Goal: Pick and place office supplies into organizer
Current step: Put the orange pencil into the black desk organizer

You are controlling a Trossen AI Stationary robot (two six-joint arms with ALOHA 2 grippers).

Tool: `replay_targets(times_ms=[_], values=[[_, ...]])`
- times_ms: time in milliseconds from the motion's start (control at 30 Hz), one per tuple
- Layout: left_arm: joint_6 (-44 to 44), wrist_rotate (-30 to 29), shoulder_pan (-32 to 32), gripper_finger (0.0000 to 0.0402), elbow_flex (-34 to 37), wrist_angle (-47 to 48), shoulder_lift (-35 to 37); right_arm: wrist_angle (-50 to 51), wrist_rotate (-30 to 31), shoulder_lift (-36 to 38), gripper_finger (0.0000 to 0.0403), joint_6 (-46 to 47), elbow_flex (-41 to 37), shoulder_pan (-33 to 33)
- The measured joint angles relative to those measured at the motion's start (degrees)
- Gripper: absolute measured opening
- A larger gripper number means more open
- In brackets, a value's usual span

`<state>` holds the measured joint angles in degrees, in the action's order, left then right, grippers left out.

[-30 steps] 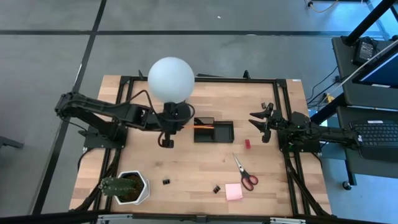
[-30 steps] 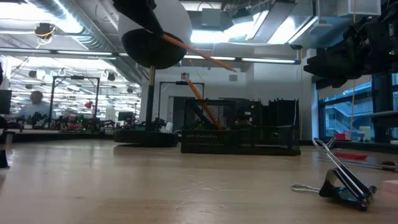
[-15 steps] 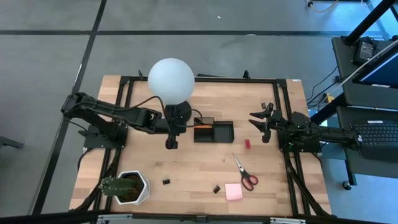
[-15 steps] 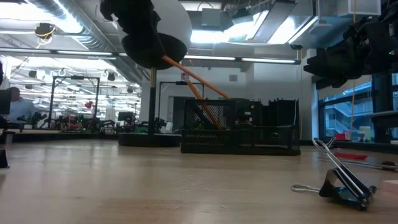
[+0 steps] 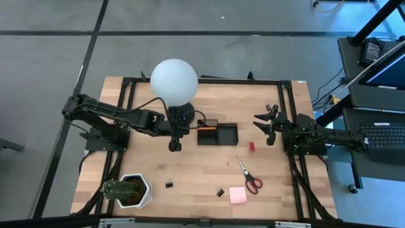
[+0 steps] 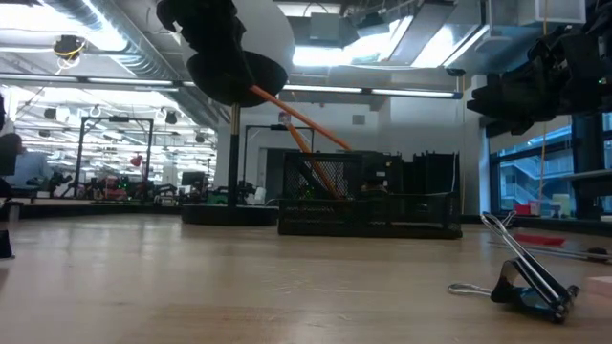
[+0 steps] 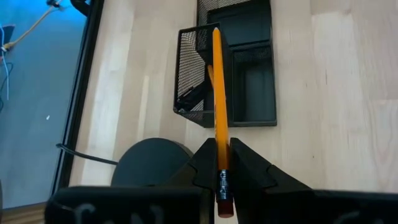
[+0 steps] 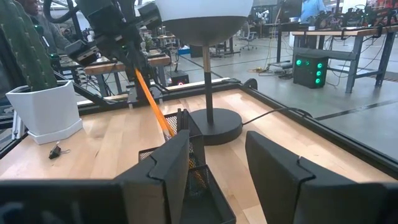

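My left gripper (image 5: 188, 126) is beside the lamp base, shut on an orange pencil (image 7: 216, 93) that slants down toward the black mesh organizer (image 5: 217, 134). The pencil's tip (image 7: 216, 30) is at the top of the tall mesh compartment, where another orange pencil (image 6: 308, 158) leans. My right gripper (image 5: 266, 124) hangs open in the air right of the organizer, holding nothing. Red-handled scissors (image 5: 249, 177), a pink sticky-note pad (image 5: 238, 194), a small red block (image 5: 252, 147) and black binder clips (image 5: 169, 185) (image 5: 220, 191) lie flat on the table. My left gripper pinches the pencil between its two fingers just ahead of the eraser end (image 7: 219, 163). The fingers (image 7: 202, 163) lie along the pencil, which sticks forward out of them. It is lifted off the table and tilts down toward the organizer, as the low view shows (image 6: 296, 119).
A white globe lamp (image 5: 174, 80) on a round black base (image 7: 149, 158) stands just left of the organizer, close under my left arm. A green plant in a white pot (image 5: 130, 190) sits at the near left corner. One more clip (image 5: 272, 107) lies near my right gripper.
My left gripper has moved a little toward the organizer and tipped downward. The pencil's tip has dropped from above the organizer to the top of its mesh compartment. Since half a second ago nothing has moved.
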<state>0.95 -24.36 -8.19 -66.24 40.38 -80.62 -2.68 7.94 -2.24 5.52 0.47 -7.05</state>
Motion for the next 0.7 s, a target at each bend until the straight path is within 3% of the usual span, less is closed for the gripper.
replay_targets(times_ms=[233, 700], values=[[-1.79, -2.93, 0.01, 0.0022, 0.00, 0.14, 0.01, 0.00, 0.00, 0.00, 0.0162, 0.00, 0.00, 0.00], [0.28, -2.82, 0.02, 0.0022, -0.02, 0.14, -2.64, 0.01, 0.01, 0.00, 0.0162, 0.00, 0.00, 0.00]])
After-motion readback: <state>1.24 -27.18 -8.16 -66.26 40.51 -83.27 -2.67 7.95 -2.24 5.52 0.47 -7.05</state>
